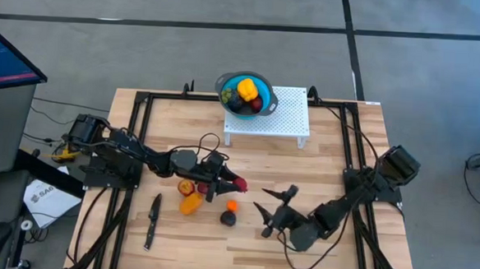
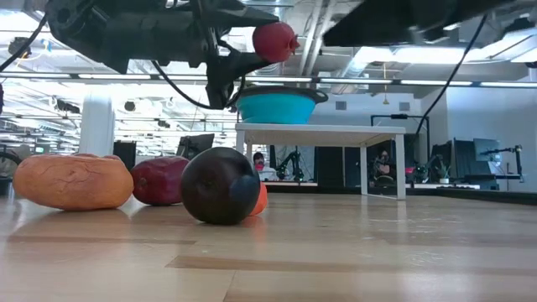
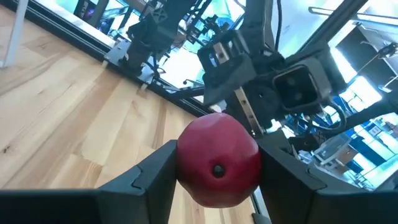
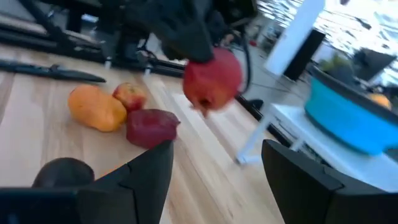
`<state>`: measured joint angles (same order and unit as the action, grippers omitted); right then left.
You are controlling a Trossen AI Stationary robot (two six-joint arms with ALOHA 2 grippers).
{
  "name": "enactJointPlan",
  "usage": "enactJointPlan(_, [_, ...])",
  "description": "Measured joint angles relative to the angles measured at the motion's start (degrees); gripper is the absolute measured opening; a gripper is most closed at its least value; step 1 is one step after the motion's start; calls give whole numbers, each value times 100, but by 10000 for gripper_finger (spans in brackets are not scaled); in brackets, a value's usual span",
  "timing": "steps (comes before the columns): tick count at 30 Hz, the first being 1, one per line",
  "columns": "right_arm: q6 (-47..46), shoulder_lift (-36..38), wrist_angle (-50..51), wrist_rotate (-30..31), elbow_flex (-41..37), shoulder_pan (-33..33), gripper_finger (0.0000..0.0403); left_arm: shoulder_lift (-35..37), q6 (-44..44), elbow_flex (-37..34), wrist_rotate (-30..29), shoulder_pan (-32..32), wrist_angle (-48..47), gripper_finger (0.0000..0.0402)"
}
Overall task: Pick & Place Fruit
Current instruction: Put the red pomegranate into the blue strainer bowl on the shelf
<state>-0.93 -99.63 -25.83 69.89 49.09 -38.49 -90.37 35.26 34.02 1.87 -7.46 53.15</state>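
Observation:
My left gripper (image 1: 227,184) is shut on a round red fruit (image 1: 239,184) and hangs high over the table's middle; the low view shows that fruit (image 2: 275,40) well above the board. Below it lie an orange fruit (image 1: 189,203), a red-yellow apple (image 1: 186,187), a dark red fruit (image 4: 152,126), a small orange one (image 1: 232,205) and a near-black ball (image 1: 228,219). The blue bowl (image 1: 246,94) holds a yellow fruit and darker ones. My right gripper (image 1: 271,204) is open, right of the loose fruits, touching nothing. My left gripper (image 3: 217,186) pinches the red fruit (image 3: 217,146) between its two fingers, one finger (image 3: 152,180) on each side of its round body. The fingers come roughly level from the table's left. The fruit is lifted clear of the table, its small dark stem end (image 3: 217,169) facing the wrist camera.
The bowl stands on a white perforated stand (image 1: 286,120) at the table's far edge. A slim black knife (image 1: 151,220) lies near the left front. A black frame (image 1: 142,121) runs along the table's sides. Bare wood (image 1: 217,249) lies along the near edge.

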Motion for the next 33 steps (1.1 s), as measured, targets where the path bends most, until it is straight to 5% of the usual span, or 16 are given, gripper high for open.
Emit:
enactJointPlan(5, [590, -2, -142, -661, 300, 347, 240, 0, -1, 0, -2, 0, 2, 191])
enactJointPlan(11, [1452, 0, -120, -707, 420, 635, 244, 0, -22, 0, -20, 0, 6, 194])
enactJointPlan(19, [2127, -129, -137, -1180, 431, 763, 314, 0, -32, -2, -11, 0, 3, 193])
enactJointPlan(25, [2778, -800, -733, -862, 697, 978, 333, 0, -41, -4, -9, 0, 3, 197])
enactJointPlan(33, [3737, -1539, -1129, 154, 1374, 880, 279, 0, -45, -7, 56, -11, -22, 199])
